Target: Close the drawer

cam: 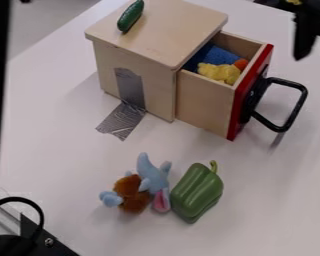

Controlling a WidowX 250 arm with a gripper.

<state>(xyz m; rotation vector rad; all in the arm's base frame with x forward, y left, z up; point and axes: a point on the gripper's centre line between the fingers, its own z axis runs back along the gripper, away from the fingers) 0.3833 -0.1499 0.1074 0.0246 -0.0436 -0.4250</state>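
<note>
Status: drawer [205,100] is well open, sticking out of the wooden box [166,32] toward the right of the view. Red front panel [242,100] and black handle [296,111] face away from the box. Closing push still to be done.

Claw [311,32] is at the upper right, out on the handle side, apart from the handle. Can't tell how far open it is; no item visible in its hold.

Step in hand, my read: lining up for the push. Next move — bring the claw down in front of the panel or handle, then push straight along the drawer's travel until the panel meets the box. Keep the force near centre; off to one side it could bind or swing the box.

Inside: blue sponge [221,56], yellow plush [219,73], orange piece [241,64]. Plush sits near the rim, might snag on the box edge — watch it. Cucumber [130,16] lies on the box top, could roll if jolted. Green pepper [197,192] on the desk [276,200] looks well off the path.
</note>
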